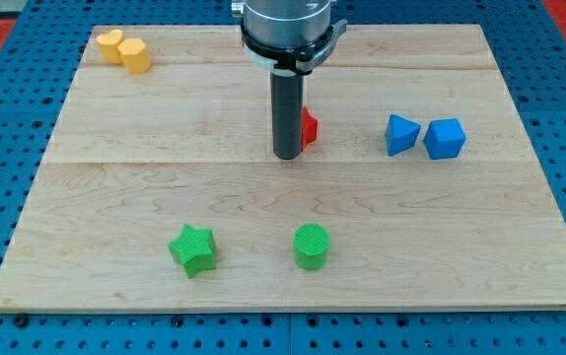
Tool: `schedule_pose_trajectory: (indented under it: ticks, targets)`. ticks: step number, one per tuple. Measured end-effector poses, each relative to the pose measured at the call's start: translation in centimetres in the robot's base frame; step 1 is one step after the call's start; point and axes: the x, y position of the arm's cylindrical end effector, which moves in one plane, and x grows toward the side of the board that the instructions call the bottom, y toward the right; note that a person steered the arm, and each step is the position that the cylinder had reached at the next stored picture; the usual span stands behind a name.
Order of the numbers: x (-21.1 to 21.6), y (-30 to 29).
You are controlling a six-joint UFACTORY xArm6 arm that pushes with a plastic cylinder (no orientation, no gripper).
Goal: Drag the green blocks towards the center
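A green star block (192, 248) sits at the view's lower left of the wooden board (115, 177). A green cylinder block (312, 246) stands to its right, near the bottom middle. My tip (287, 155) is the lower end of the dark rod near the board's middle, well above both green blocks in the view. It stands right beside a red block (309, 127), which the rod partly hides. I cannot tell if the tip touches the red block.
Two yellow blocks, a heart (111, 45) and a cylinder-like one (135, 55), sit together at the top left corner. A blue triangular block (400, 134) and a blue cube (445, 138) sit side by side at the right.
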Motion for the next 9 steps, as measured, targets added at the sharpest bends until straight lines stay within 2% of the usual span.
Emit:
schedule_pose_trajectory:
  ticks: [4, 5, 6, 7, 8, 9]
  targets:
    - [6.3, 3.9]
    - [10.3, 4.4]
    - [14.1, 7.5]
    - [16.1, 3.6]
    - [15.0, -0.2]
    - [11.1, -0.2]
